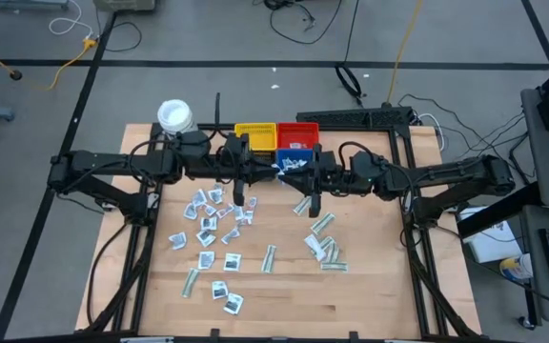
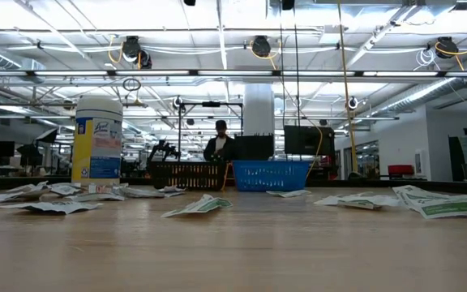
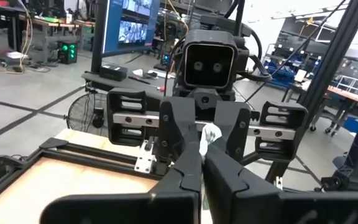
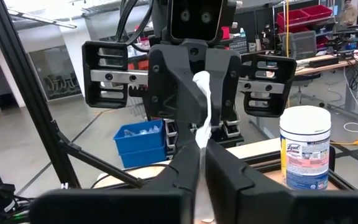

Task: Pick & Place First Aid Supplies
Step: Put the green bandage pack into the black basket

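Item: handover step, mid-table. Left gripper (image 4: pixel 194 118) and right gripper (image 3: pixel 205 142) face each other, both clenched on one packet (image 4: pixel 202 106) between us. Next: one releases, we judge.

Packet (image 4: pixel 202 99) print too small to read

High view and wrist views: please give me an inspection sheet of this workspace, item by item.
Surface: wooden table, bare at the near edge.
Job's things: packets scattered; some in blue bin; held packet between both grippers.
Clutter: jar, yellow bin, red bin.
Grippers: left gripper and right gripper face each other, apparently shut on held packet.
Cables: cables on floor.
Surroundings: person far behind.
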